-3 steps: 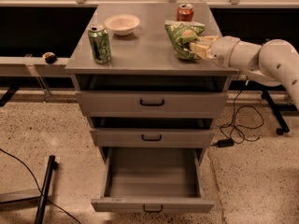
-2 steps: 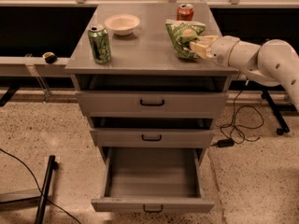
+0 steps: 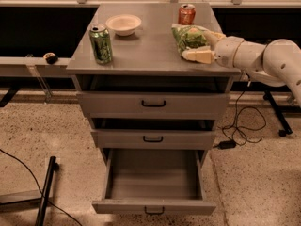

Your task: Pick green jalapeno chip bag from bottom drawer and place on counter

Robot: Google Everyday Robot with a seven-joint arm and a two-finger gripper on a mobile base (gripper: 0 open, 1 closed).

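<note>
Green foil first: the green jalapeno chip bag [image 3: 188, 36] was up on the table [image 3: 146, 51], over on the right side, just in front of a red can [image 3: 186, 14]. It looked like its bottom was resting on the metal, though I couldn't swear all its weight was down.

The claw [image 3: 197, 45] came in from the right edge, level with the tabletop, with 1 pale finger on the near side of the bag and the other on the far side. As far as I could tell it was spread wide, not closed on the bag or gripping it.

The bottom drawer [image 3: 153, 180], lowest of 3, was pulled right out, and I saw nothing inside it. So the pick was done and the carry up was done too.

My read was that the job was almost finished. What was left was to back the arm [image 3: 263, 55] out to the right without dragging the bag along.

A green can [image 3: 101, 44] and a bowl [image 3: 123, 23] sat well apart on the left, out of the way.
</note>
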